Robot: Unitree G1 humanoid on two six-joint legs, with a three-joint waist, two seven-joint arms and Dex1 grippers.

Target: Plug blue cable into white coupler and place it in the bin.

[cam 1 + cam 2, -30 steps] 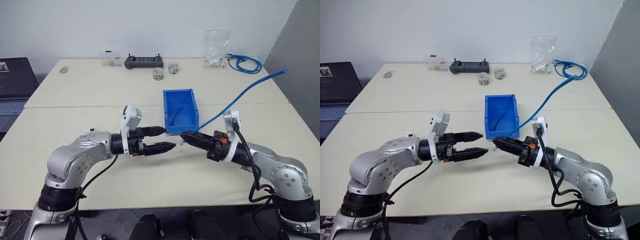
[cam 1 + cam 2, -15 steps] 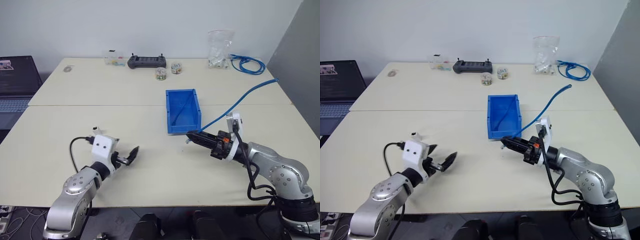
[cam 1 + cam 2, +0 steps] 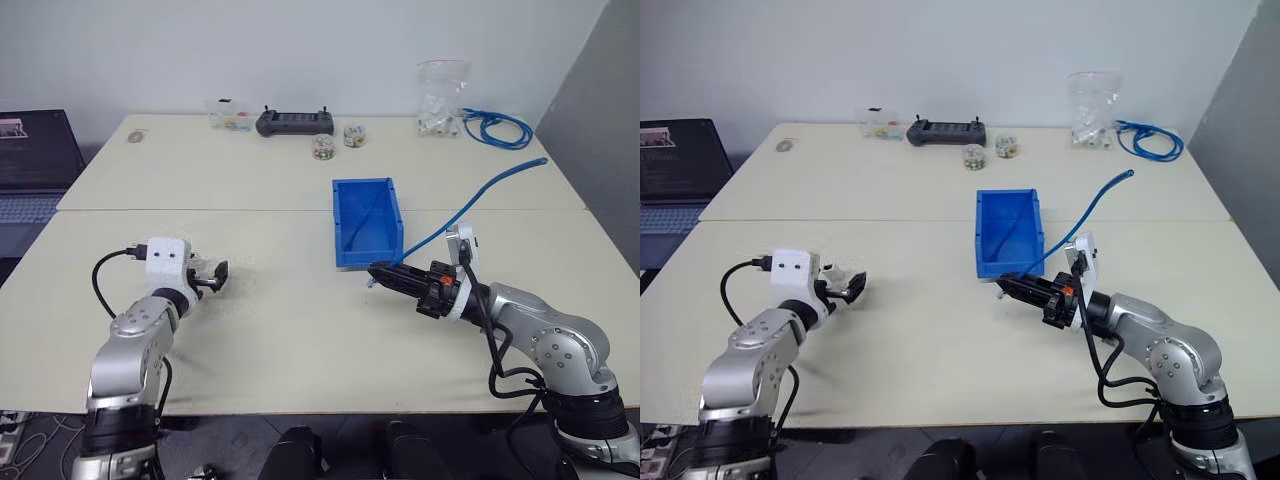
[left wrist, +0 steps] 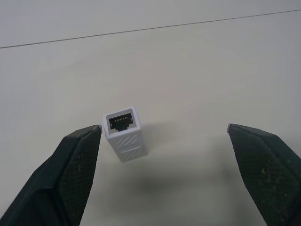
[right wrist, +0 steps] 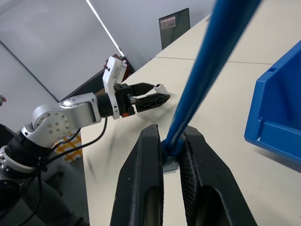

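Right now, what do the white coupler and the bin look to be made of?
White coupler: likely moulded plastic, smooth matte white shell with ribbed grooves and metal contacts in its dark socket. Bin: probably rigid plastic, uniform bright blue, thin walls, slight sheen.

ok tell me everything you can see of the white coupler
The white coupler is a small boxy block of white plastic with raised diagonal ribs on one upright side. Its open end faces the left wrist camera, showing a dark socket with a row of metal contacts. It stands on end on the pale table, unplugged, between the wide-open fingers of the left tool, nearer one finger, which it does not visibly touch.
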